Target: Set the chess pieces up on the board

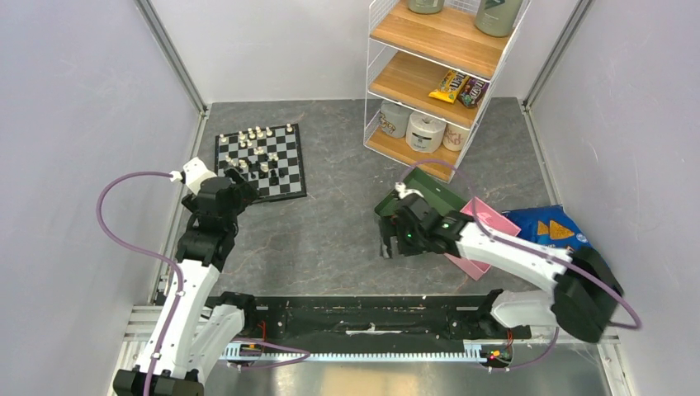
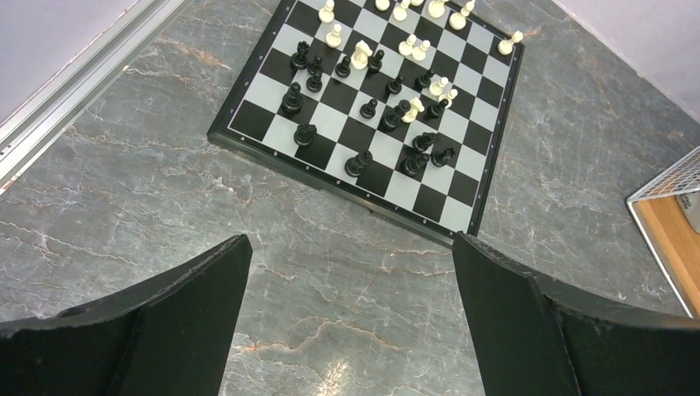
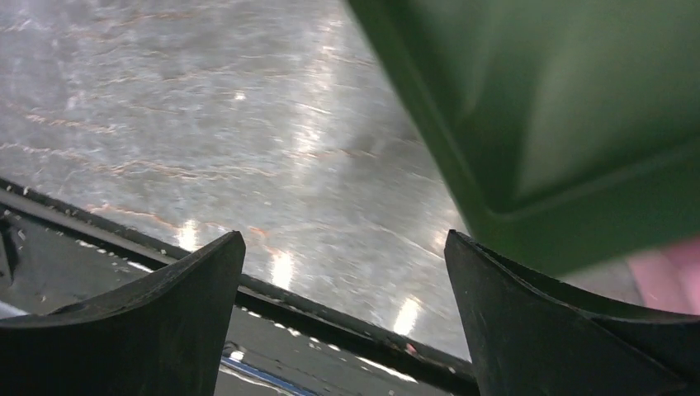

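Place: robotics lab cell
Walls: white panels (image 1: 82, 107) are enclosing the table (image 1: 330, 231)
Props: wire shelf (image 1: 429, 33) is holding snacks (image 1: 450, 85)

In the top view the light was bright and even, coming from above, and the shadows were soft and short. The left wrist view was sharp: the board (image 2: 266, 120) had clear edges, and one small glare spot lay on the grey table (image 2: 165, 206) at lower centre. The right wrist view was blurred. There the green tray (image 3: 578, 124) at upper right was out of focus, and white reflections streaked the middle.
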Motion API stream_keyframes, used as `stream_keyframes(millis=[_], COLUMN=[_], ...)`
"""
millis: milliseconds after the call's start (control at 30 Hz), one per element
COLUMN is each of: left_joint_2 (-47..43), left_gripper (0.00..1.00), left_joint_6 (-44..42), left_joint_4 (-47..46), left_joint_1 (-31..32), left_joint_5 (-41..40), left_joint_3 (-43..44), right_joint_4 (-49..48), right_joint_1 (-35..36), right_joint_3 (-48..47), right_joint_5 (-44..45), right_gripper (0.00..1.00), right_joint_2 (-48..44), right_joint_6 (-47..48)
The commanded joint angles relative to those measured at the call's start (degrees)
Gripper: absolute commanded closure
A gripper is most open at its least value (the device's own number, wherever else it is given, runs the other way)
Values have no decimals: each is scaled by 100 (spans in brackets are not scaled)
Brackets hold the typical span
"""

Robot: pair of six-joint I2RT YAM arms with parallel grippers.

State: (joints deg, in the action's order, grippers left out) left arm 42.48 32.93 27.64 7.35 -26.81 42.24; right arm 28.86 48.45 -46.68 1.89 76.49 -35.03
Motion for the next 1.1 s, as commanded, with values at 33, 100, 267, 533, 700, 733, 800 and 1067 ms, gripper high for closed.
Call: stream_keyframes(millis=[33, 100, 267, 533, 700, 733, 800, 1067], left_joint_2=[202, 280, 362, 347, 357, 358, 362, 659], left_gripper=[0, 0, 0, 0, 0, 0, 0, 0], left_joint_6=[-165, -145, -117, -251, -398, -423, -424, -333], left_joint_4=[-230, -241, -261, -202, -128, -119, -127, -245], left_joint_1=[-24, -23, -23, -23, -26, -25, -29, -32], left_joint_5=[49, 140, 269, 310, 251, 234, 203, 296], left_joint_3=[217, 256, 250, 293, 328, 329, 338, 352], right_joint_4=[750, 860, 1190, 1434, 1333, 1322, 1298, 481], right_joint_1=[-458, -833, -1918, -3124, -3351, -3350, -3353, -2683], right_joint_3=[747, 999, 1039, 464, 157, 98, -28, -106], right_joint_5=[1000, 1014, 1163, 1620, 1105, 878, 348, -872], right_gripper=[1, 1, 1, 1, 1, 1, 1, 1], right_joint_2=[-1181, -1451, -1982, -1907, -1885, -1920, -1987, -2362], right_joint_6=[-428, -489, -692, -76, 186, 285, 426, 41])
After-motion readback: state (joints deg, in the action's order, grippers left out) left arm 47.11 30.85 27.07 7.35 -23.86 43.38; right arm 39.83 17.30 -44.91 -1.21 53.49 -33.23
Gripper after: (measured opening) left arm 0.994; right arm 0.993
